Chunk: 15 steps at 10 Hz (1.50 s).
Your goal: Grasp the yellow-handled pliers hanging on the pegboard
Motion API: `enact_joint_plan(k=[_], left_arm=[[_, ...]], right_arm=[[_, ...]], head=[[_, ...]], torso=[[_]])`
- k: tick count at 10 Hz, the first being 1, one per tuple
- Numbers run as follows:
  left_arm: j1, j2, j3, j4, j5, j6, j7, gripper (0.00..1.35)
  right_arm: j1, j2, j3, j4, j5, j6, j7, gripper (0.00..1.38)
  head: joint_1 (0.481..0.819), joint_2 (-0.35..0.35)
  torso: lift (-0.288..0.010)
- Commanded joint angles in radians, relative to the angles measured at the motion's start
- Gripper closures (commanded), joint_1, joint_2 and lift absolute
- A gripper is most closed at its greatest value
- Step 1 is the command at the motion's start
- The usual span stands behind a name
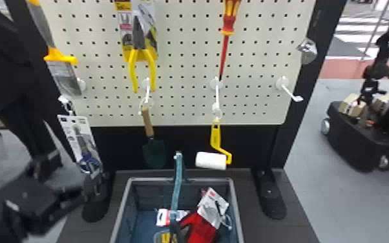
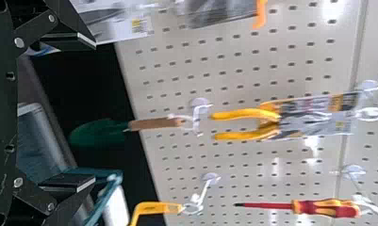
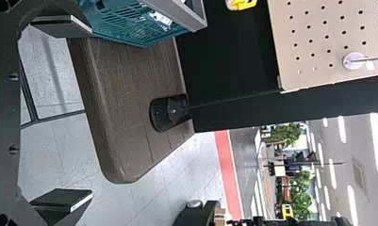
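The yellow-handled pliers [image 1: 142,58] hang in their printed card pack high on the cream pegboard [image 1: 187,97], handles pointing down. In the left wrist view the pliers [image 2: 245,125] lie well beyond my left gripper [image 2: 90,112], whose two black fingers [image 2: 66,37] stand wide apart, open and holding nothing. My left arm [image 1: 13,106] rises along the left side of the head view, short of the board. My right gripper [image 3: 83,113] is open too, off to the right over the floor and the brown platform [image 3: 125,117].
Under the pliers a green trowel [image 1: 152,142] hangs from a hook. A red-and-yellow screwdriver [image 1: 227,32], a yellow paint roller [image 1: 216,152] and a bare hook [image 1: 289,90] are further right. A packaged tool [image 1: 80,145] hangs left. A grey basket [image 1: 122,206] sits below; a black cart [image 1: 365,135] stands right.
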<state>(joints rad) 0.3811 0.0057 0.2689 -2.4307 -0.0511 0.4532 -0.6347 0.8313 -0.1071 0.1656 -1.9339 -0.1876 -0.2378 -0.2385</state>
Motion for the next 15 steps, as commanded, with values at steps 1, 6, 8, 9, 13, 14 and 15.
enact_joint_plan(k=[1,6,8,9,13,14,15], left_arm=[[-0.131,0.042,0.018,0.039,0.053,0.052,-0.014,0.29],[-0.52,0.188,-0.025,0.22,0.237,0.194,-0.181,0.29],[-0.662,0.241,-0.037,0.338,0.303,0.226,-0.223,0.29],[-0.741,0.27,-0.051,0.429,0.35,0.237,-0.257,0.29],[-0.99,0.332,-0.18,0.79,0.539,0.257,-0.388,0.29],[-1.044,0.339,-0.212,0.866,0.57,0.256,-0.433,0.29],[-1.081,0.344,-0.231,0.89,0.585,0.259,-0.442,0.29]], right_arm=[[-0.002,0.0,0.0,0.001,-0.001,0.0,0.001,0.09],[-0.025,0.001,0.002,0.011,0.002,0.002,0.001,0.09],[-0.025,0.0,0.002,0.011,0.002,0.002,0.001,0.09],[-0.025,0.0,0.002,0.011,0.004,0.002,0.001,0.09],[-0.038,0.003,0.008,0.018,0.008,0.009,0.001,0.09],[-0.047,0.003,0.011,0.026,0.007,0.009,0.001,0.09],[-0.051,0.003,0.014,0.03,0.007,0.009,0.001,0.09]], head=[[0.549,0.0],[0.549,0.0],[0.549,0.0],[0.549,0.0],[0.549,0.0],[0.549,0.0],[0.549,0.0]], torso=[[-0.1],[-0.1],[-0.1],[-0.1],[-0.1],[-0.1],[-0.1]])
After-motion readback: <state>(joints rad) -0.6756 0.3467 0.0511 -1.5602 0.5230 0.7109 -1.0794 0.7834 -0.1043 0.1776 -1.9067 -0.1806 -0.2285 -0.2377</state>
